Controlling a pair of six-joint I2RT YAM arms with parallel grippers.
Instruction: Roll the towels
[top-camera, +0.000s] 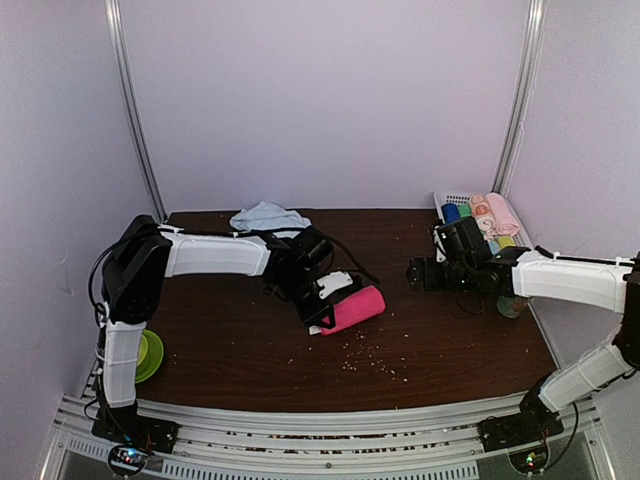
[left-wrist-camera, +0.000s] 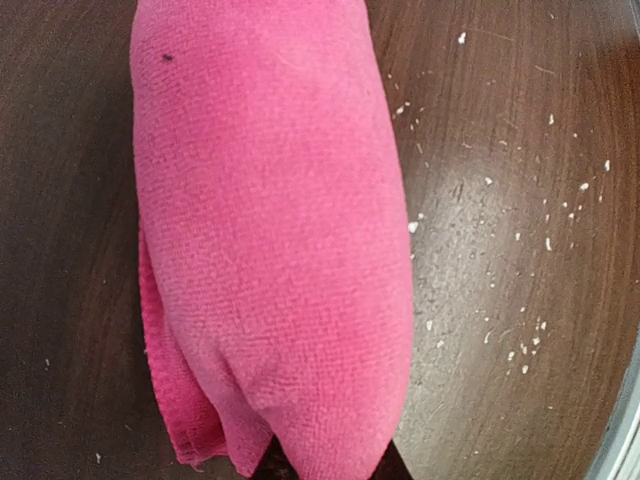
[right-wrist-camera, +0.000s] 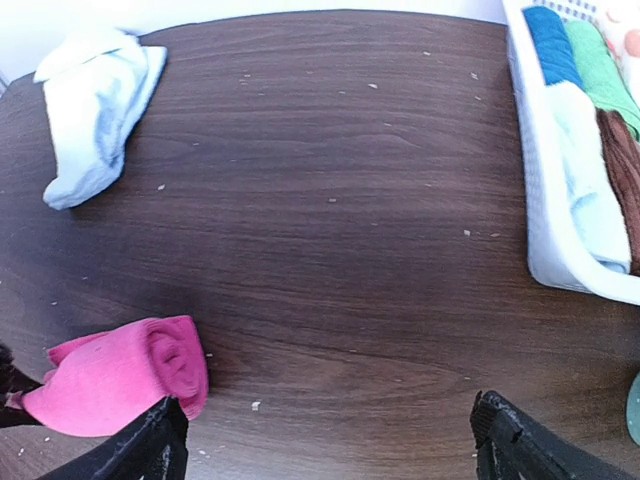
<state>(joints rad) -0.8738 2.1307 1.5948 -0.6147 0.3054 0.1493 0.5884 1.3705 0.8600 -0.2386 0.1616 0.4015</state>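
On the table (top-camera: 240, 340) the left gripper (top-camera: 320, 312) pinches the pink towel (top-camera: 357, 307) by one end, likely holding its roll tight. The right gripper (right-wrist-camera: 325, 447) hangs spread, empty; the blue towel (top-camera: 268, 217) lies crumpled at the back.

Dim, soft pics; wrist-cam edges warped.

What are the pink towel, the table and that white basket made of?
The pink towel: soft cloth, likely microfibre or terry; fuzzy matte weave. The table: dark wood or wood-look laminate; grain lines, slight sheen. The basket: probably white plastic; smooth moulded walls.
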